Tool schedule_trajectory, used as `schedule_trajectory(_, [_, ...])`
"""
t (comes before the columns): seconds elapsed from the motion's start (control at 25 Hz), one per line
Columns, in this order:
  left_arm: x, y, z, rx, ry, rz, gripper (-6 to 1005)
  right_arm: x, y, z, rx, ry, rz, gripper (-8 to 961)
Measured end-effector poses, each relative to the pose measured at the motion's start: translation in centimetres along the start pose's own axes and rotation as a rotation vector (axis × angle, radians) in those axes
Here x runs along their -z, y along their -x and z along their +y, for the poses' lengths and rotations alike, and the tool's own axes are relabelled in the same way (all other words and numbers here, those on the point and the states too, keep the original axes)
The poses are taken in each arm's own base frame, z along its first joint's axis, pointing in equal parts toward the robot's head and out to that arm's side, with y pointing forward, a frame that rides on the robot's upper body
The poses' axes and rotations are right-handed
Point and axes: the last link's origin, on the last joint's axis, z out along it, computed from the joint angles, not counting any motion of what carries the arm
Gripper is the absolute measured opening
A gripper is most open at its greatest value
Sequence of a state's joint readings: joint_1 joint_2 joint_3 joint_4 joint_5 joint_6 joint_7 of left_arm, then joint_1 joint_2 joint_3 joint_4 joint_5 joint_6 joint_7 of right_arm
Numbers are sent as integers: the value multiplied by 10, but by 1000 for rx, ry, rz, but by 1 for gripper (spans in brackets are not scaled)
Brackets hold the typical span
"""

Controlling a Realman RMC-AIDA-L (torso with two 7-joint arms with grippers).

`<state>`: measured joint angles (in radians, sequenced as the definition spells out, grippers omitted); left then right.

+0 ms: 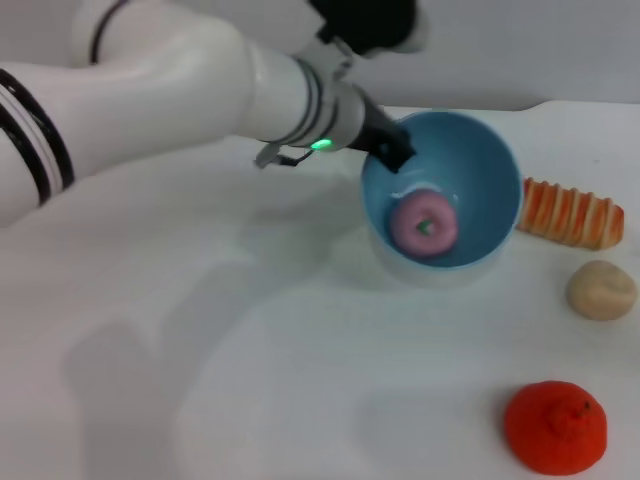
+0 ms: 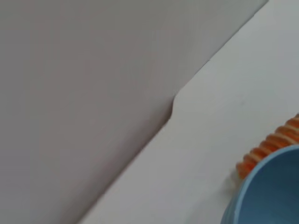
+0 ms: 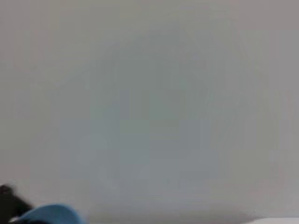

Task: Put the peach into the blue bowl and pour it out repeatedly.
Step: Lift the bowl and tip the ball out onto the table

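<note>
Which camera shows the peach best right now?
The head view: the peach lies inside the tilted blue bowl, held at its rim by the left gripper. Both wrist views show only bowl rim, no peach.

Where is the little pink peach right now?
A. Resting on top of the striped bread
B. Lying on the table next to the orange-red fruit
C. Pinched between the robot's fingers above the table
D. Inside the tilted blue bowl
D. In the head view the peach sits inside the blue bowl, which is tipped toward the camera while the left gripper grips its rim.
</note>
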<state>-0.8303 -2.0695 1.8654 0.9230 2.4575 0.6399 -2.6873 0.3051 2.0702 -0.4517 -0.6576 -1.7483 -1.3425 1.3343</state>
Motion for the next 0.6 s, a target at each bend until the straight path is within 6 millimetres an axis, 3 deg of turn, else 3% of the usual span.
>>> schedule_trajectory(0.16, [-2,-19,17,-192,-39,65,-2,34,-30,-8,-72,-141,-115,586])
schedule_trajectory(0.4, [-3,-36,46,-552,-119,212,-2,72,-64,-2,-101,-289,-217,595])
schedule_trajectory(0.6, [0,-39,61,-704,-142,303,-1,76,-69,-1,-119,-306,-222,594])
